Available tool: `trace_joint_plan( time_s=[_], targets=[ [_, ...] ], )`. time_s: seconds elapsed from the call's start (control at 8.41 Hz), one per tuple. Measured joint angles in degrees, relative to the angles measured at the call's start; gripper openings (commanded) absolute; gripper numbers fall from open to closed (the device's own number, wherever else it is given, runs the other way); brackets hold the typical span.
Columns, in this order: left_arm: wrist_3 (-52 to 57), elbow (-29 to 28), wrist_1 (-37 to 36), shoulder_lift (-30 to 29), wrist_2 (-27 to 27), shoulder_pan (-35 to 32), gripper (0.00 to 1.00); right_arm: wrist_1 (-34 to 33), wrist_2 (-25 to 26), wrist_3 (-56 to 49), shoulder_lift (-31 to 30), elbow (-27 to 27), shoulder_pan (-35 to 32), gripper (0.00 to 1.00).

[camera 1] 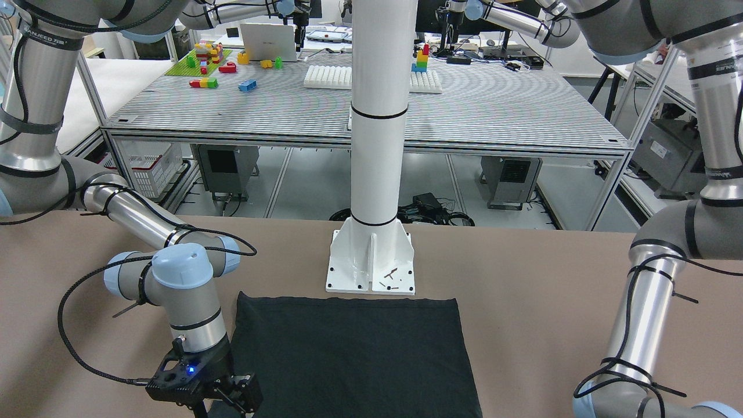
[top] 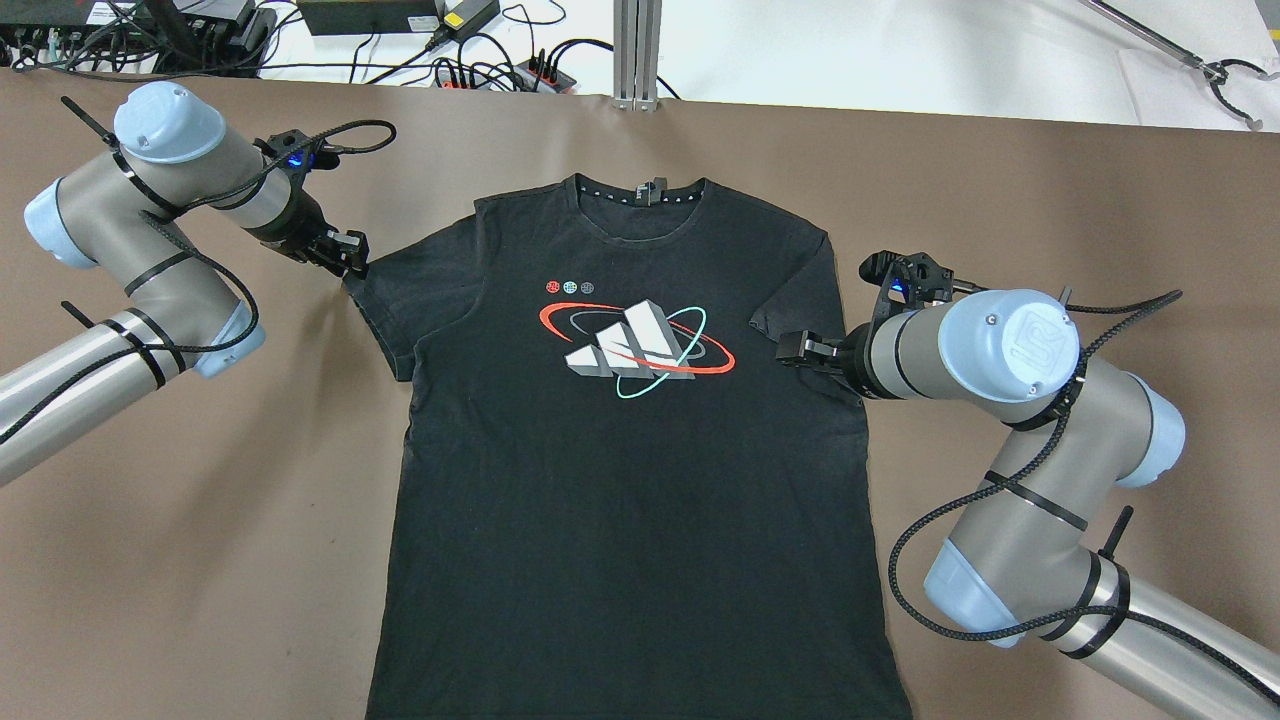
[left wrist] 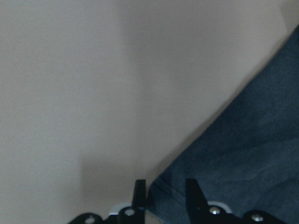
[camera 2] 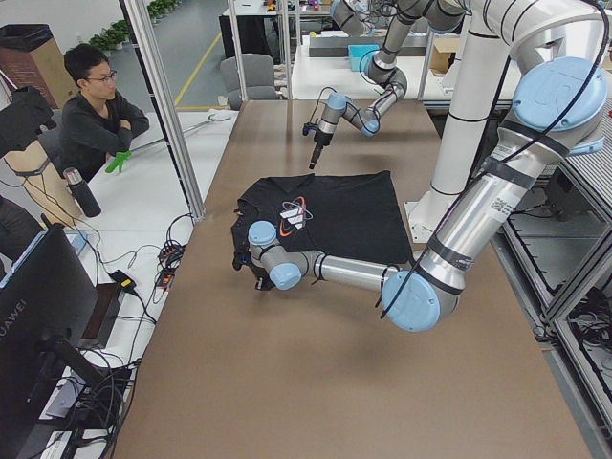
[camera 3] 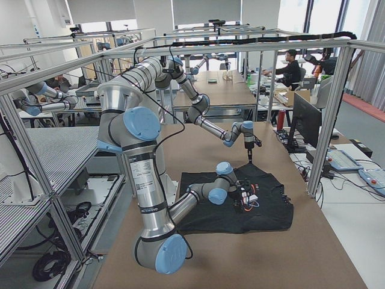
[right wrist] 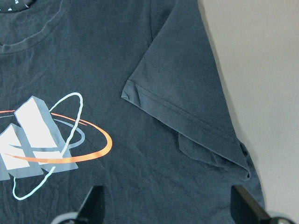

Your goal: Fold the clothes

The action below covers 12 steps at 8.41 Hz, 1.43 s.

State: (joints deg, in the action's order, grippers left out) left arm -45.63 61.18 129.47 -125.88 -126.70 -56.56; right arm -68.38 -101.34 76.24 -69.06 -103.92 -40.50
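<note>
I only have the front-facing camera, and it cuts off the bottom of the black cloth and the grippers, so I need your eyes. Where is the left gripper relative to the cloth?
Observer: The cloth is a T-shirt. The left gripper is at the outer edge of its left sleeve, and the wrist view shows that edge between its fingers.
Operator: And the right one, open or shut?
Observer: The right gripper is wide open, by the right sleeve, which lies folded in onto the chest.
</note>
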Motion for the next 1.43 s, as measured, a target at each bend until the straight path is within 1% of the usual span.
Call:
trace_joint_plan(
  time_s=[0.24,0.36,0.48,0.59,0.95,1.07,1.19,1.43],
  targets=[
    [0.3,-0.6,0.6,0.1,0.5,0.0,0.41,0.0,0.0,0.0,0.0,0.0,0.1,0.95],
    [0.3,-0.6,0.7,0.2,0.7,0.1,0.24,0.0,0.0,0.0,0.0,-0.1,0.1,0.95],
    [0.3,-0.6,0.7,0.4,0.7,0.1,0.04,0.0,0.0,0.0,0.0,-0.1,0.2,0.95],
    [0.0,-0.5,0.8,0.4,0.7,0.3,0.00,0.0,0.0,0.1,0.0,-0.1,0.2,0.95],
    [-2.2,0.0,0.7,0.0,0.7,0.5,0.00,0.1,0.0,0.1,-0.1,-0.1,0.2,0.95],
    [-3.6,1.5,0.5,-0.2,0.6,0.5,0.00,0.1,0.0,0.1,-0.1,-0.1,0.2,0.95],
    [-6.0,4.4,0.3,-0.3,0.6,0.5,0.00,0.1,0.0,0.1,-0.1,-0.2,0.3,0.95],
    [-13.5,8.5,0.1,-2.1,1.3,1.1,0.00,0.1,0.0,0.1,-0.1,-0.2,0.4,0.95]
  ],
)
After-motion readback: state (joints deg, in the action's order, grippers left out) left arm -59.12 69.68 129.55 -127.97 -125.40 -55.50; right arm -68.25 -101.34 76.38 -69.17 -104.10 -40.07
